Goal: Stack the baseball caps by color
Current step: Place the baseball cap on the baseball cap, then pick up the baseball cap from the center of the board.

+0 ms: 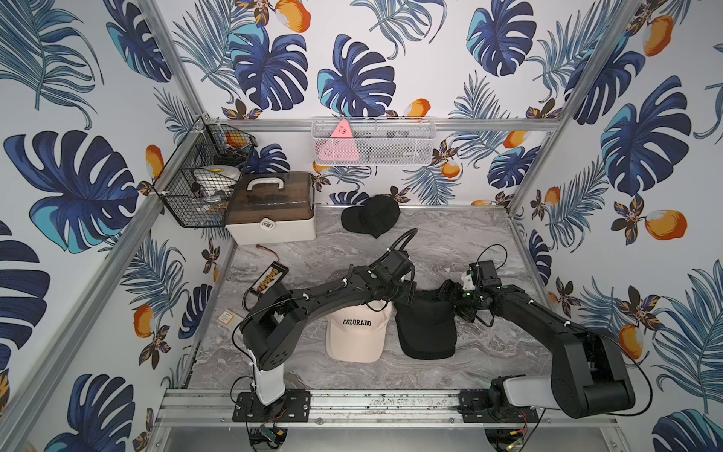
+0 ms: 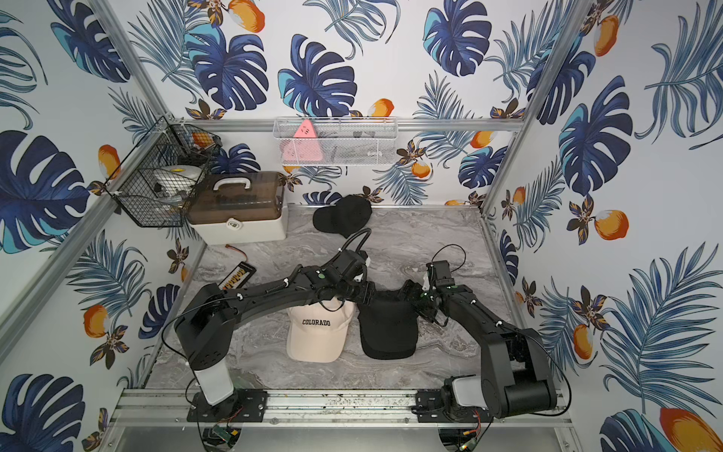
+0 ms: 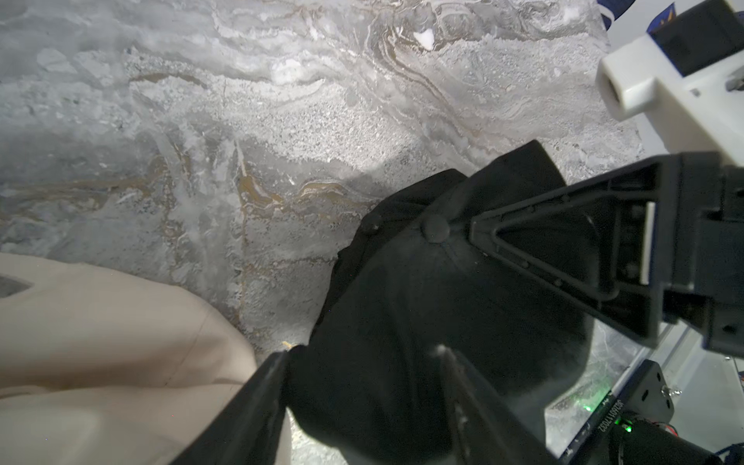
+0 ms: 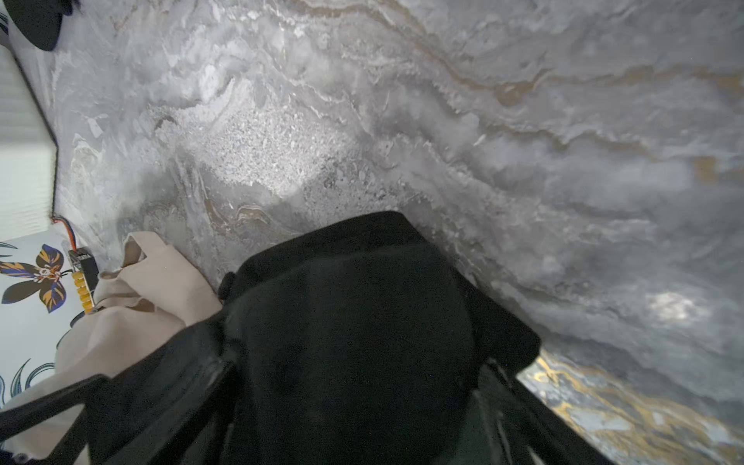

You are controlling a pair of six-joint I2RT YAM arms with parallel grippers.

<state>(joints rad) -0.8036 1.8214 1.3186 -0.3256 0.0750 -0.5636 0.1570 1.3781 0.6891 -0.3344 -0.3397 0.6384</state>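
Note:
A cream cap [image 1: 358,332] lettered COLORADO lies at the front middle of the marble table [image 1: 450,242]. Right beside it lies a pile of black caps [image 1: 426,328]; two crown buttons show on it in the left wrist view. Another black cap [image 1: 371,215] lies alone by the back wall. My left gripper [image 3: 362,358] stands open astride the pile's crown [image 3: 402,302], coming from the cream cap's side. My right gripper [image 4: 354,362] is open wide over the same crown [image 4: 350,314] from the opposite side. In both top views the two grippers [image 1: 405,293] [image 1: 455,299] meet at the pile's far end.
A white box with a brown lid [image 1: 272,211] stands at the back left under a black wire basket [image 1: 195,188]. A white mesh basket [image 1: 371,141] hangs on the back wall. A battery pack [image 1: 272,278] and a small card [image 1: 226,317] lie at the left.

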